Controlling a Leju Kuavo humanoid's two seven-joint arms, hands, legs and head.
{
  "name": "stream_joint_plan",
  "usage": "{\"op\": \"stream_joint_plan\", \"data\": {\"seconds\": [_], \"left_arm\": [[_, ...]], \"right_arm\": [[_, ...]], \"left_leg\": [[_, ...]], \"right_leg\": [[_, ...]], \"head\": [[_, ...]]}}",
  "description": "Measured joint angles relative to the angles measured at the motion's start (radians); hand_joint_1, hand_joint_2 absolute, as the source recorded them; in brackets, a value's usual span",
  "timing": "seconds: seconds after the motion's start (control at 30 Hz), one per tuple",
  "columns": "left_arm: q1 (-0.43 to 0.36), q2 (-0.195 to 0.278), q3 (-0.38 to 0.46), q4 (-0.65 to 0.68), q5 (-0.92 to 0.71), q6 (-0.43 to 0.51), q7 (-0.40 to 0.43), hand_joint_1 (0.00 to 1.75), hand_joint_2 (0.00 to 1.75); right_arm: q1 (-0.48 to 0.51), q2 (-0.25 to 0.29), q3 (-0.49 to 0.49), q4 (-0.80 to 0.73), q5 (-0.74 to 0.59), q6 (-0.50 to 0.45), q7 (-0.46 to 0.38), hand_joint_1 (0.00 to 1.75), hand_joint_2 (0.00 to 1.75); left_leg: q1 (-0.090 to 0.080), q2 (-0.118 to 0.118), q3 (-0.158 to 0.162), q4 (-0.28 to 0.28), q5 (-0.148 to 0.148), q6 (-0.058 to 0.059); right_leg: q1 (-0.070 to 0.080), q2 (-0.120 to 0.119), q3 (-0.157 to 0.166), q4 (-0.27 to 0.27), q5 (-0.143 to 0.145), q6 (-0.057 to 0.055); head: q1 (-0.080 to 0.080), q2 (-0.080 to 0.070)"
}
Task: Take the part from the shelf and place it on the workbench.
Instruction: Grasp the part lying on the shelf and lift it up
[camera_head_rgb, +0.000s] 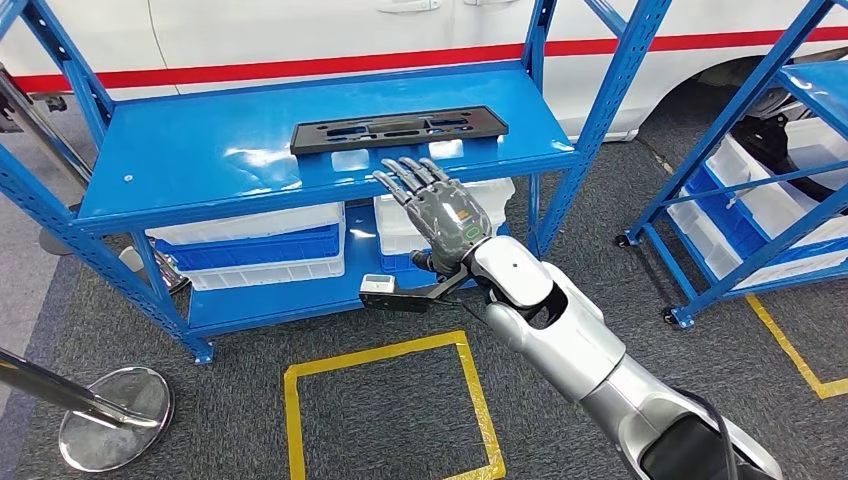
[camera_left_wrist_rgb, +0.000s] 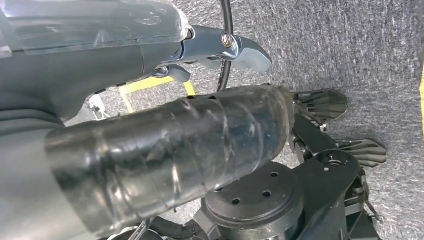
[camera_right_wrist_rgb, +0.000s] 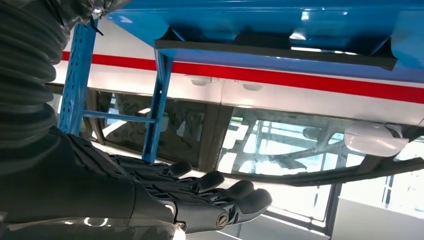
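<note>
The right hand (camera_head_rgb: 440, 215) reaches toward the shelf (camera_head_rgb: 200, 170) with its fingers (camera_head_rgb: 410, 178) apart and extended, holding nothing. The part (camera_head_rgb: 398, 128), a flat black plate, lies on the top deck just beyond the fingertips, untouched. The hand should probably advance level over the shelf edge, then close across the plate's near long side. Below the fingers, white bins (camera_head_rgb: 255, 250) sit on the lower deck; their contents cannot be made out.

Silver right arm (camera_head_rgb: 590, 350), dark grey hand (camera_head_rgb: 440, 210), black cable
</note>
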Motion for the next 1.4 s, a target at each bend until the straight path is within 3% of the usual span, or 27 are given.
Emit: {"op": "stream_joint_plan", "data": {"seconds": [0.17,0.27,0.33,0.4,0.47,0.5,0.53,0.57,0.6,0.67,0.7,0.73,0.8,0.87,0.9,0.97,1.0,1.03,1.07,1.13,1.17,1.2,1.3,1.37,1.4], "left_arm": [[-0.004,0.0,-0.007,0.004,0.007,0.007,-0.005,0.0,0.0],[-0.005,0.003,-0.01,0.004,0.014,0.017,-0.005,0.0,0.0],[-0.001,0.008,-0.014,-0.002,0.02,0.029,-0.003,0.0,0.0],[0.006,0.013,-0.019,-0.016,0.027,0.044,0.003,0.0,0.0],[0.013,0.02,-0.027,-0.032,0.033,0.057,0.008,0.0,0.0],[0.016,0.023,-0.032,-0.038,0.036,0.063,0.01,0.0,0.0],[0.018,0.025,-0.035,-0.045,0.039,0.067,0.011,0.0,0.0],[0.02,0.027,-0.038,-0.05,0.042,0.07,0.012,0.0,0.0],[0.022,0.029,-0.042,-0.055,0.045,0.073,0.012,0.0,0.0],[0.025,0.032,-0.054,-0.061,0.051,0.078,0.012,0.0,0.0],[0.024,0.035,-0.06,-0.064,0.054,0.08,0.012,0.0,0.0],[0.022,0.037,-0.066,-0.066,0.058,0.082,0.012,0.0,0.0],[0.016,0.043,-0.077,-0.071,0.069,0.086,0.009,0.0,0.0],[0.012,0.049,-0.089,-0.076,0.083,0.093,0.005,0.0,0.0],[0.009,0.054,-0.096,-0.077,0.089,0.097,0.003,0.0,0.0],[0.006,0.062,-0.109,-0.078,0.101,0.103,0.0,0.0,0.0],[0.005,0.065,-0.116,-0.078,0.106,0.105,0.0,0.0,0.0],[0.006,0.068,-0.122,-0.078,0.112,0.109,-0.001,0.0,0.0],[0.007,0.07,-0.13,-0.078,0.116,0.112,-0.001,0.0,0.0],[0.012,0.074,-0.142,-0.078,0.121,0.116,-0.001,0.0,0.0],[0.016,0.075,-0.149,-0.078,0.123,0.116,-0.001,0.0,0.0],[0.017,0.075,-0.154,-0.078,0.124,0.116,-0.002,0.0,0.0],[0.014,0.078,-0.164,-0.079,0.128,0.118,-0.005,0.0,0.0],[0.012,0.079,-0.169,-0.08,0.134,0.12,-0.006,0.0,0.0],[0.012,0.08,-0.173,-0.081,0.137,0.122,-0.006,0.0,0.0]], "right_arm": [[-0.005,0.001,0.0,0.014,-0.013,0.002,0.001,0.0,1.75],[-0.009,0.002,0.0,0.023,-0.021,0.002,0.003,0.0,1.75],[-0.014,0.003,0.0,0.029,-0.024,0.002,0.003,0.0,1.75],[-0.02,0.002,0.0,0.036,-0.028,0.0,0.003,0.0,1.75],[-0.019,0.002,0.0,0.047,-0.032,-0.001,0.003,0.0,1.75],[-0.016,0.002,0.0,0.053,-0.033,-0.002,0.003,0.0,1.75],[-0.014,0.002,0.0,0.059,-0.033,-0.003,0.003,0.0,1.75],[-0.012,0.002,0.0,0.064,-0.033,-0.004,0.003,0.0,1.75],[-0.012,0.002,0.0,0.069,-0.033,-0.006,0.003,0.0,1.75],[-0.013,0.002,0.0,0.079,-0.033,-0.01,0.003,0.0,1.75],[-0.013,0.002,0.0,0.084,-0.033,-0.012,0.003,0.0,1.75],[-0.013,0.003,-0.001,0.089,-0.034,-0.013,0.003,0.0,1.75],[-0.016,0.003,-0.004,0.096,-0.034,-0.015,0.003,0.0,0.87],[-0.019,0.006,-0.012,0.102,-0.038,-0.017,0.002,0.0,0.0],[-0.019,0.008,-0.016,0.107,-0.041,-0.018,0.001,0.0,0.0],[-0.011,0.01,-0.022,0.123,-0.047,-0.02,0.0,0.0,0.0],[-0.005,0.01,-0.022,0.133,-0.049,-0.021,-0.001,0.0,0.0],[0.002,0.01,-0.023,0.143,-0.05,-0.022,-0.002,0.0,0.0],[0.007,0.01,-0.023,0.153,-0.051,-0.023,-0.004,0.0,0.0],[0.012,0.012,-0.025,0.166,-0.051,-0.024,-0.008,0.0,0.0],[0.012,0.013,-0.026,0.171,-0.051,-0.025,-0.01,0.0,0.0],[0.012,0.015,-0.027,0.176,-0.051,-0.026,-0.012,0.0,0.44],[0.012,0.016,-0.032,0.186,-0.051,-0.027,-0.014,0.0,1.75],[0.009,0.017,-0.041,0.189,-0.051,-0.028,-0.014,0.0,1.75],[0.006,0.018,-0.044,0.191,-0.051,-0.028,-0.014,0.0,1.31]], "left_leg": [[0.0,0.0,0.0,0.0,0.0,0.0],[-0.005,0.0,-0.005,0.006,0.001,0.005],[0.001,0.001,0.002,-0.006,0.008,0.014],[0.007,0.003,0.013,-0.021,0.016,0.022],[0.006,0.003,0.014,-0.022,0.015,0.025],[0.005,0.002,0.017,-0.022,0.013,0.025],[0.004,-0.001,0.022,-0.022,0.008,0.025],[0.003,-0.003,0.031,-0.022,0.0,0.024],[0.001,-0.006,0.043,-0.022,-0.009,0.023],[0.0,-0.009,0.06,-0.022,-0.029,0.017],[0.001,-0.009,0.063,-0.022,-0.037,0.011],[0.003,-0.009,0.061,-0.023,-0.041,0.005],[0.005,-0.005,0.07,-0.037,-0.048,-0.008],[0.006,-0.002,0.071,-0.023,-0.066,-0.019],[0.008,-0.002,0.051,0.018,-0.085,-0.025],[0.015,-0.005,-0.038,0.162,-0.128,-0.041],[0.019,-0.005,-0.087,0.226,-0.134,-0.049],[0.024,-0.005,-0.126,0.26,-0.118,-0.057],[0.03,-0.005,-0.15,0.254,-0.076,-0.064],[0.04,-0.004,-0.159,0.159,0.039,-0.081],[0.041,-0.004,-0.157,0.118,0.079,-0.086],[0.041,-0.005,-0.153,0.09,0.094,-0.086],[0.039,-0.012,-0.149,0.076,0.07,-0.062],[0.04,-0.014,-0.146,0.075,0.062,-0.047],[0.04,-0.015,-0.142,0.073,0.059,-0.041]], "right_leg": [[0.0,0.0,0.0,0.0,0.0,0.0],[-0.006,-0.001,0.0,-0.008,0.005,0.008],[-0.005,-0.001,-0.007,-0.004,0.001,0.015],[-0.004,-0.001,-0.047,0.065,-0.028,0.017],[-0.005,-0.001,-0.127,0.203,-0.066,0.016],[-0.006,-0.001,-0.168,0.26,-0.071,0.015],[-0.006,-0.001,-0.193,0.283,-0.057,0.013],[-0.005,-0.001,-0.199,0.267,-0.022,0.009],[-0.003,-0.001,-0.186,0.213,0.03,0.002],[0.005,-0.001,-0.151,0.113,0.1,-0.019],[0.01,-0.002,-0.138,0.085,0.111,-0.028],[0.016,-0.004,-0.134,0.081,0.102,-0.036],[0.02,-0.006,-0.12,0.062,0.085,-0.047],[0.011,-0.002,-0.084,0.014,0.057,-0.047],[0.004,0.0,-0.063,-0.011,0.046,-0.045],[-0.005,0.001,-0.035,-0.033,0.032,-0.041],[-0.009,0.0,-0.024,-0.035,0.025,-0.038],[-0.013,0.0,-0.013,-0.035,0.016,-0.033],[-0.019,0.001,-0.002,-0.034,0.007,-0.026],[-0.031,0.004,0.015,-0.025,-0.012,-0.009],[-0.032,0.007,0.018,-0.019,-0.02,0.0],[-0.032,0.009,0.016,-0.011,-0.025,0.008],[-0.026,0.011,0.002,0.001,-0.028,0.02],[-0.026,0.006,-0.008,0.023,-0.042,0.024],[-0.026,0.002,-0.026,0.06,-0.06,0.024]], "head": [[0.0,0.0],[0.0,0.0],[0.0,0.0],[0.0,0.0],[0.0,0.0],[0.0,0.0],[0.0,0.0],[0.0,0.0],[0.0,0.0],[-0.002,0.0],[-0.003,0.0],[-0.004,0.0],[-0.005,0.0],[-0.006,0.0],[-0.007,0.0],[-0.01,0.0],[-0.01,0.0],[-0.01,0.0],[-0.01,0.0],[-0.01,0.0],[-0.013,0.0],[-0.015,0.0],[-0.019,0.0],[-0.019,0.0],[-0.018,0.0]]}}
